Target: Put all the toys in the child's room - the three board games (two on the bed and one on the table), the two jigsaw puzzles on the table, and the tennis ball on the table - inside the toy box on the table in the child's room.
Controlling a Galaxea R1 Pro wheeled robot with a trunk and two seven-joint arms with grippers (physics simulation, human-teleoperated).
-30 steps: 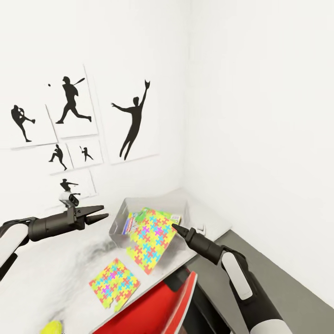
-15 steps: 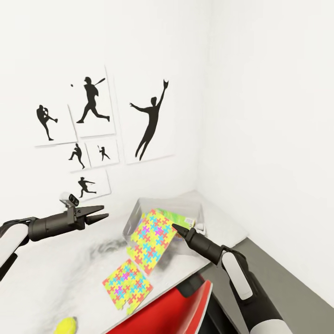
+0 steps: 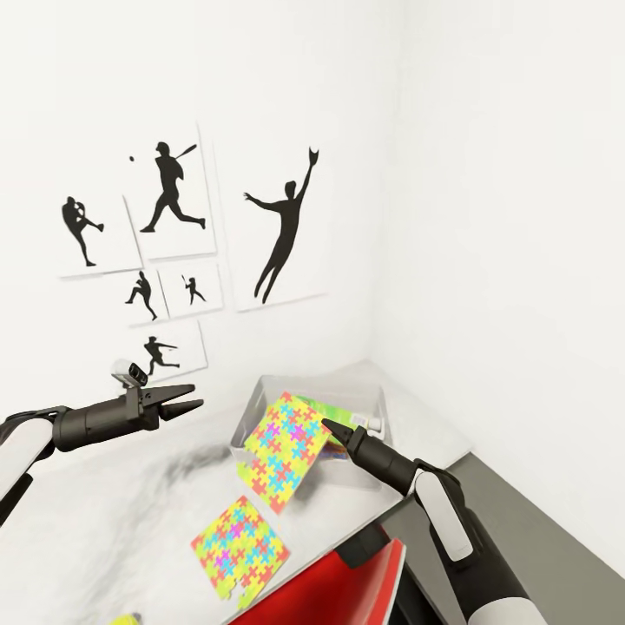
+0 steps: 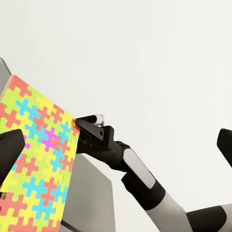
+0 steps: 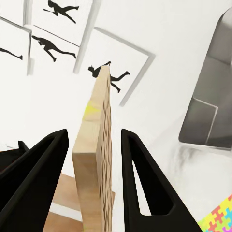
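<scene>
Right gripper [image 3: 328,424] holds a jigsaw puzzle [image 3: 285,449] by its edge, tilted over the near wall of the toy box [image 3: 380,397]. In the right wrist view the two fingers [image 5: 145,179] flank the puzzle's thick tan edge [image 5: 94,159]; small gaps show on both sides, so whether they actually pinch it cannot be told from there. The puzzle covers most of the box interior; behind it a green-edged box [image 3: 334,410] peeks out, too hidden to identify. Box walls are pale and blend into the grey table [image 3: 104,503].

Second puzzle [image 3: 240,549] lies flat on the table near its front edge, well apart from the box. Yellow-green ball [image 3: 124,620] sits at the bottom edge of the head view, mostly cut off.

Left gripper [image 3: 194,405] hovers over the table, jaws wide open, holding nothing. In the left wrist view its fingertips are cropped dark shapes at the frame sides.

Red chair [image 3: 347,590] is cut off below. Baseball silhouette posters [image 3: 278,226] hang on the wall.
</scene>
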